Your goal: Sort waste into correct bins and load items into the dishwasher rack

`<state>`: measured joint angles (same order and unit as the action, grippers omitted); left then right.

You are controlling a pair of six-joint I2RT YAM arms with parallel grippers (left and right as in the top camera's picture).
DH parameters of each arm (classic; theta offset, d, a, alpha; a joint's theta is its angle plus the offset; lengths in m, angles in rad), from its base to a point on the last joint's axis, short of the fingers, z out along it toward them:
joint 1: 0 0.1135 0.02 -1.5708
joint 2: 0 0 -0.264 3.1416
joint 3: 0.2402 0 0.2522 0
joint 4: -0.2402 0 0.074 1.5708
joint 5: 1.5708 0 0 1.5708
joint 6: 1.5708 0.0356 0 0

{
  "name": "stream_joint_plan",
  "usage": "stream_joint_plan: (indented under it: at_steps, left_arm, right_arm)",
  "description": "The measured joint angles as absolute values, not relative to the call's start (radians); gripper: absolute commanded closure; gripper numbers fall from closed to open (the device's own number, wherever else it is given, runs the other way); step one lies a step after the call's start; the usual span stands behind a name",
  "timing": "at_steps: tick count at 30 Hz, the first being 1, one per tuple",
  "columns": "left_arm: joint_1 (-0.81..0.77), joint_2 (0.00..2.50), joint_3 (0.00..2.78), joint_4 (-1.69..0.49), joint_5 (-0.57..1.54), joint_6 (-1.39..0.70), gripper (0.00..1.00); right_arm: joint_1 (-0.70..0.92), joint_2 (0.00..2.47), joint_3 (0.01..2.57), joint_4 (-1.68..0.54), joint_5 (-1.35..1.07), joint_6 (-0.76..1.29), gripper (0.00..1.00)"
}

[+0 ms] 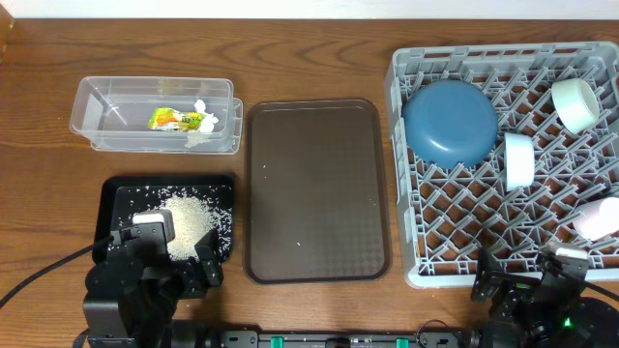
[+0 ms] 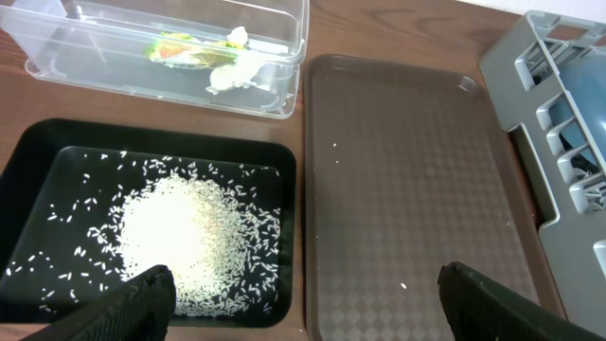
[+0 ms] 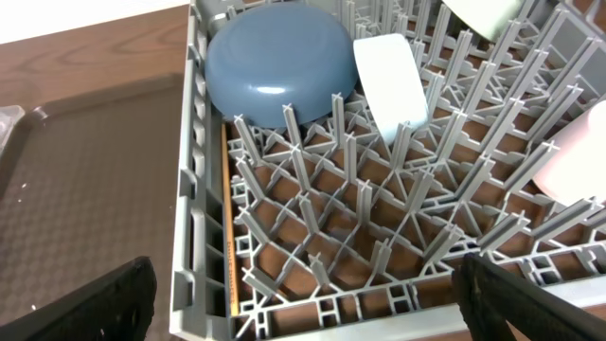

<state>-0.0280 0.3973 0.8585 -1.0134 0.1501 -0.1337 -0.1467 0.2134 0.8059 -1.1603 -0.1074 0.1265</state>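
The clear tub [image 1: 155,114] holds the snack wrapper [image 1: 174,119] and the white tissue [image 1: 200,124]. The black tray [image 1: 116,193] holds a heap of rice [image 1: 189,220]. The grey rack [image 1: 406,193] holds the dark-blue bowl [image 1: 450,123], the pale-blue bowl [image 1: 519,160], the mint-green bowl [image 1: 576,104] and the pink bowl [image 1: 600,217]. The wooden stick [image 3: 227,218] lies along the rack's left inner wall. My left gripper [image 2: 303,294] is open and empty above the black tray's near right corner. My right gripper [image 3: 303,284] is open and empty at the rack's near edge [image 3: 204,237].
A large brown serving tray [image 1: 317,188] lies between the black tray and the rack, with a few stray rice grains on it. The table's front edge is just below both arms.
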Motion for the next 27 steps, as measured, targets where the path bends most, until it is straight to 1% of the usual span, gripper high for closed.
stream_joint_plan:
  at_steps: [4, 10, 16, 21, 27]
  left_arm:
    - [-0.028, 0.397, 0.859, -1.013, 0.15, -0.134, 0.09]
    - [-0.028, 0.397, 0.859, -1.013, 0.15, -0.133, 0.09]
    - [-0.028, 0.397, 0.857, -1.013, 0.15, -0.134, 0.09]
    - [-0.028, 0.397, 0.857, -1.013, 0.15, -0.134, 0.09]
    - [-0.028, 0.397, 0.857, -1.013, 0.15, -0.133, 0.09]
  right_arm:
    - [-0.147, 0.209, 0.774, -1.103, -0.108, 0.126, 0.01]
    - [-0.141, 0.141, 0.639, -0.852, -0.12, 0.128, 0.01]
    - [-0.076, 0.046, 0.424, -0.584, -0.16, 0.079, 0.01]
    - [-0.046, 0.017, 0.282, -0.429, -0.194, 0.015, 0.01]
    - [-0.033, 0.015, 0.204, -0.284, -0.19, -0.016, 0.01]
